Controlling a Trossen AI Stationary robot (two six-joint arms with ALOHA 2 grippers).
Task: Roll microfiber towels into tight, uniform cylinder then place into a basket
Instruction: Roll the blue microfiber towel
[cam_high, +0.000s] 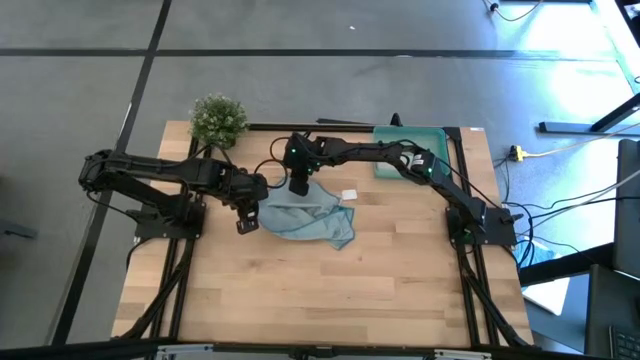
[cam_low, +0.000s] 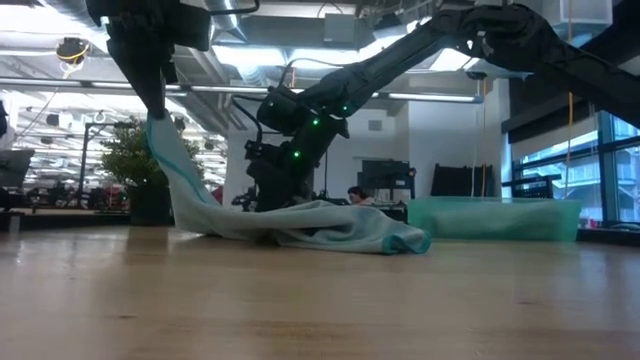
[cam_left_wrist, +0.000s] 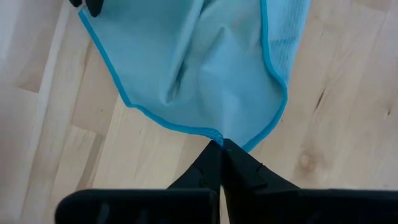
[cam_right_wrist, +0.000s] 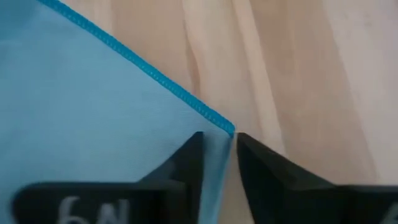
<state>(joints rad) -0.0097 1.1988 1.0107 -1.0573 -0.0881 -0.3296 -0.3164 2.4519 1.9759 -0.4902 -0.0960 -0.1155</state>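
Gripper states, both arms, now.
Left gripper: shut on the light blue towel, one corner lifted.
Right gripper: closing on another corner of the towel, low at the table.

Grey floor (cam_high: 300, 90), ceiling strip lights (cam_low: 420, 97), right-hand window (cam_low: 560, 165)

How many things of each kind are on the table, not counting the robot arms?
Light blue towel: 1
Teal-green basket: 1
Potted plant: 1
Small white card: 1
Total: 4
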